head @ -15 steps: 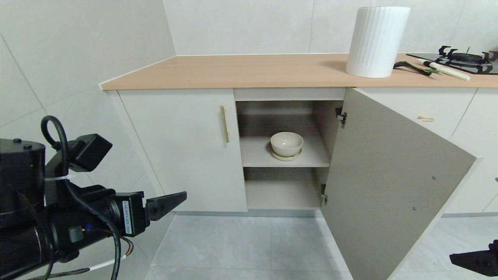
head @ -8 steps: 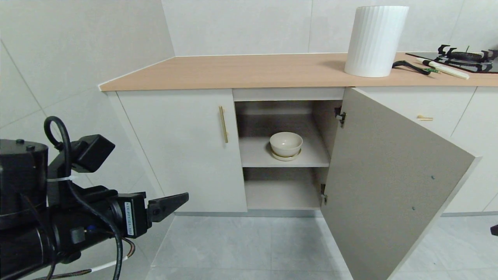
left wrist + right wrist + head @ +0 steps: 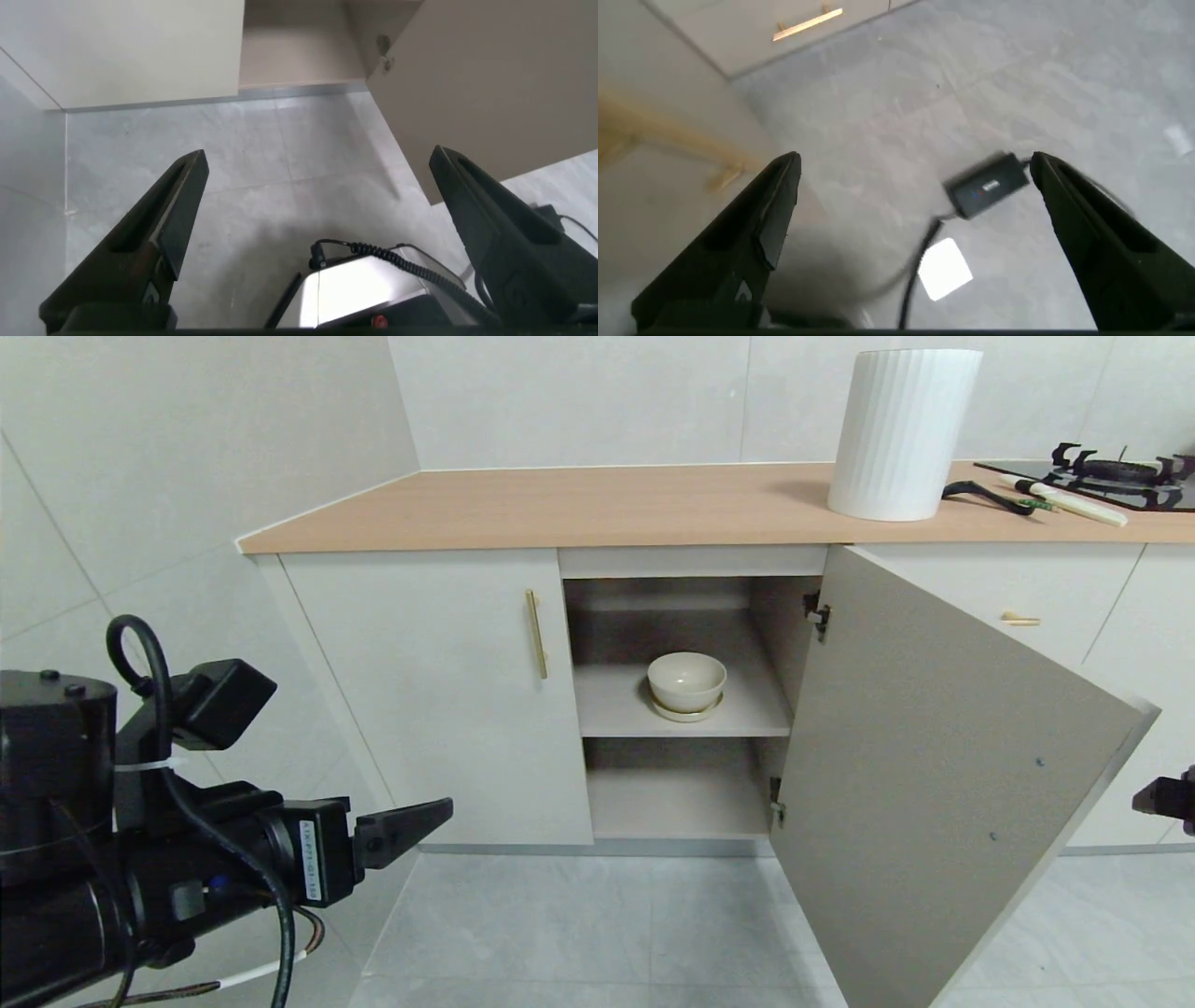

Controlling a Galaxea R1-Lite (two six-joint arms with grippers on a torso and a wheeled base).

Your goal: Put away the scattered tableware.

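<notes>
- Cream bowl (image 3: 687, 679) on a saucer (image 3: 687, 712), centre of frame, on the upper shelf (image 3: 616, 705) of the cabinet, well apart from both grippers.
- Cabinet door (image 3: 934, 775) open wide, right of centre.
- Left gripper (image 3: 425, 817), lower left, jaws spread, holding nothing.
- Right gripper (image 3: 1162, 796), right edge, jaws parted, empty.
- White ribbed cylinder (image 3: 904, 434) on the countertop (image 3: 560, 509), upper right.

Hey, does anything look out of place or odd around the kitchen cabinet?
Nothing looks spilled or broken. The grey cabinet door hangs wide open; the beige ceramic bowl sits upright on a small plate on the upper shelf. Loose utensils lie by the gas stove.
</notes>
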